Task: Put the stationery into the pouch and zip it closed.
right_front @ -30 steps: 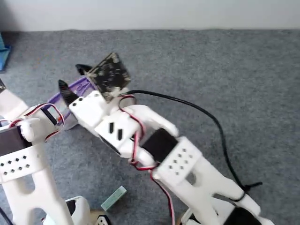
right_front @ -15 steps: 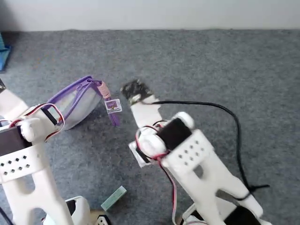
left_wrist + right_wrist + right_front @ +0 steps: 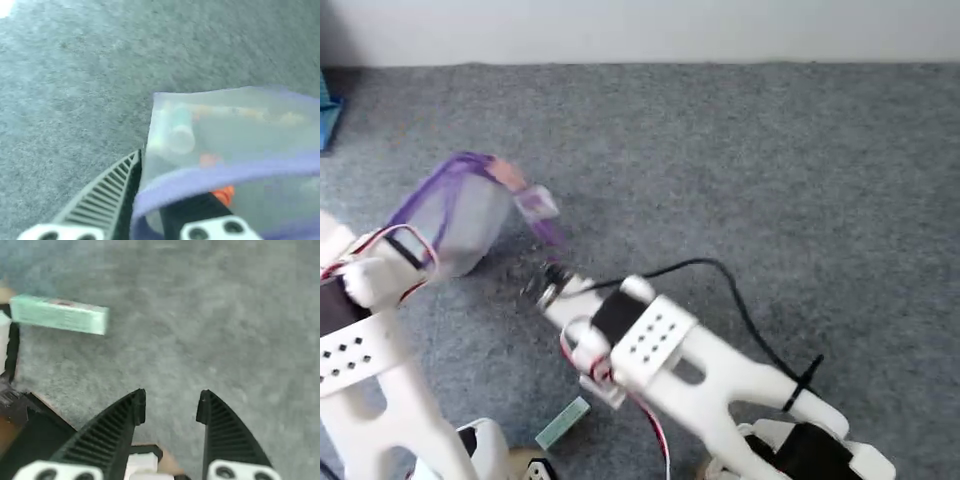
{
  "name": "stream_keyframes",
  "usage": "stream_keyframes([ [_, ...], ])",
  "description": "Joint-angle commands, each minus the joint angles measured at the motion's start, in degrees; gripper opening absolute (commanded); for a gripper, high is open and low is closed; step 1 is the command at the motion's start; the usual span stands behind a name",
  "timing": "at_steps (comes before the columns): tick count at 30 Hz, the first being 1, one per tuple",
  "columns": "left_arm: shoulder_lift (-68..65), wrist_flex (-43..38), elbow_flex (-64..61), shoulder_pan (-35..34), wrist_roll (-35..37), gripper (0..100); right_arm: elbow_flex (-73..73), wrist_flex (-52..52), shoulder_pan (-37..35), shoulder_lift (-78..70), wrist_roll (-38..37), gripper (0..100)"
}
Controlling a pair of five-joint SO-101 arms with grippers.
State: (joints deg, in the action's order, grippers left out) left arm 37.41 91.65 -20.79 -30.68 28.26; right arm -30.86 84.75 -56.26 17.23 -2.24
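Left end effector: clamped on the purple-trimmed edge of the pouch, with the ribbed finger on one side of the edge and the black finger on the other. The pouch is translucent. A pale tube and an orange piece show through its wall. Whether the zip is closed cannot be told.

In the high view the pouch is at the left of the table, just ahead of the left arm. A small tag on a purple strap hangs off its right end.

Right end effector: fingers apart, with nothing between them, above bare grey table surface. In the high view the right end effector is well below and to the right of the pouch, not touching it.

A green box lies flat on the table, outside the pouch and apart from the open fingers. In the high view the green box lies near the arm bases, between the two arms and well apart from the pouch.

A black cable runs along the right arm.
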Motion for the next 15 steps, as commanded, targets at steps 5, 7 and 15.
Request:
stream_keyframes([
  [5, -0.88, -0.26, 2.15, -6.68, 0.26, 1, -8.18, -16.57, -11.12, 6.99, -5.19, 18.0],
  [7, -0.88, -0.26, 2.15, -6.95, 0.26, 1, -9.67, -20.0, -12.79, 7.16, -7.21, 18.0],
  [15, -0.88, 0.18, 2.15, -6.95, 0.44, 1, -10.73, -23.96, -17.27, 0.4, -12.84, 18.4],
])
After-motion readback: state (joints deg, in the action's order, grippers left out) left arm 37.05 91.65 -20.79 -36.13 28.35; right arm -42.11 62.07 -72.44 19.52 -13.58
